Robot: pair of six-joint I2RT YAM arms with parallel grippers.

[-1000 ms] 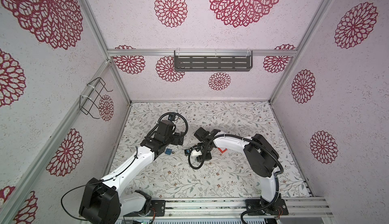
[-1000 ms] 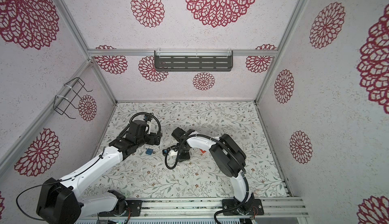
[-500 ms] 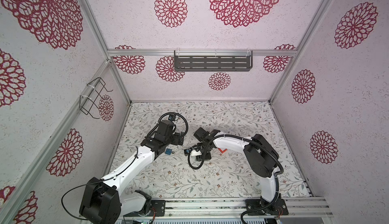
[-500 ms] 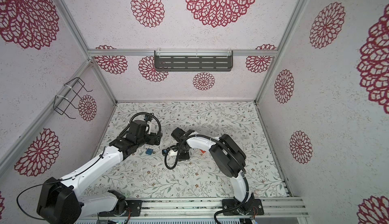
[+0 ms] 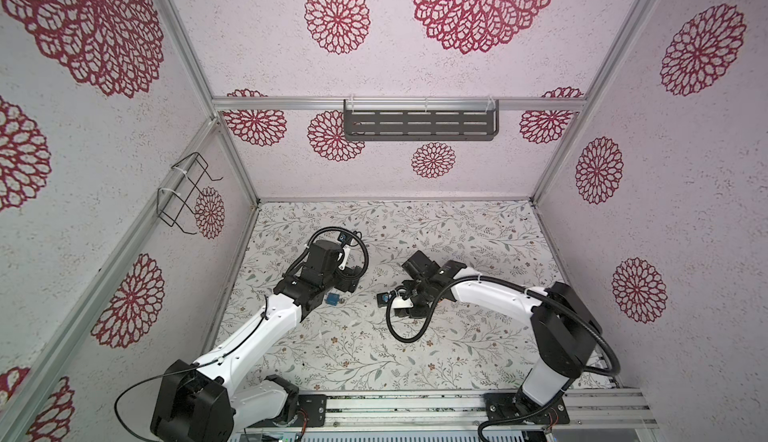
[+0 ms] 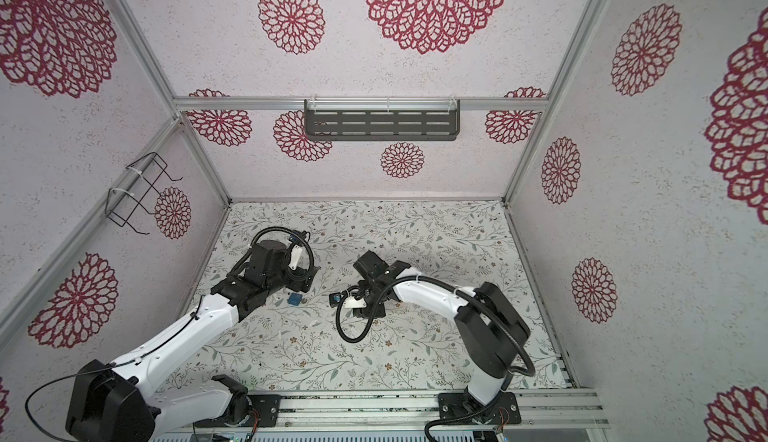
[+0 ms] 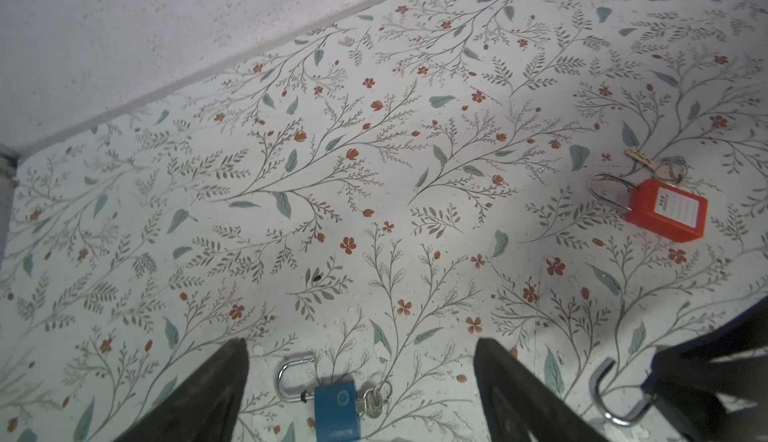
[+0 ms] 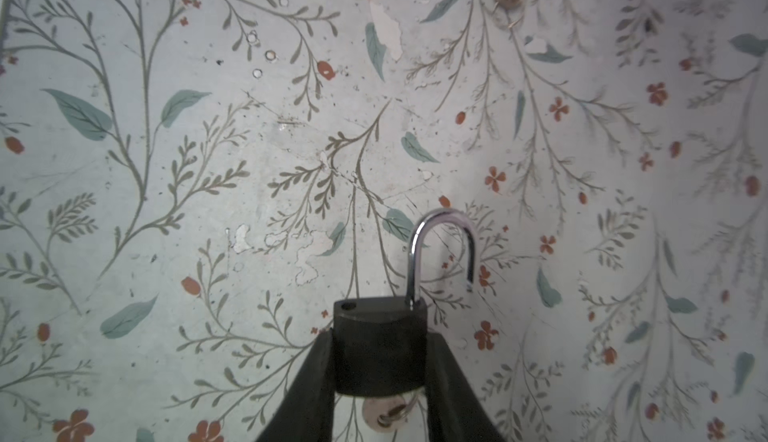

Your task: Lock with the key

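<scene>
A black padlock (image 8: 380,352) with its silver shackle (image 8: 442,248) swung open sits upright between the fingers of my right gripper (image 8: 380,336), which is shut on its body. A key (image 8: 384,413) on a ring sticks out of the lock's underside. A blue padlock (image 7: 334,408) lies flat on the floral table, shackle open, with a key (image 7: 374,402) in its base. My left gripper (image 7: 360,342) hovers over it, open, its fingers (image 7: 216,390) wide on either side and not touching. In both top views the blue padlock (image 5: 332,298) (image 6: 295,298) lies just in front of the left arm.
A red padlock (image 7: 665,215) with a brass key (image 7: 640,159) beside it lies on the table past the right gripper. The right arm's black cable (image 5: 405,336) loops over the table's middle. A grey shelf (image 5: 419,122) and a wire rack (image 5: 183,194) hang on the walls.
The left arm stays almost where it was, but the right gripper has risen. The blue padlock has not moved, and the right gripper has picked up the black padlock.
</scene>
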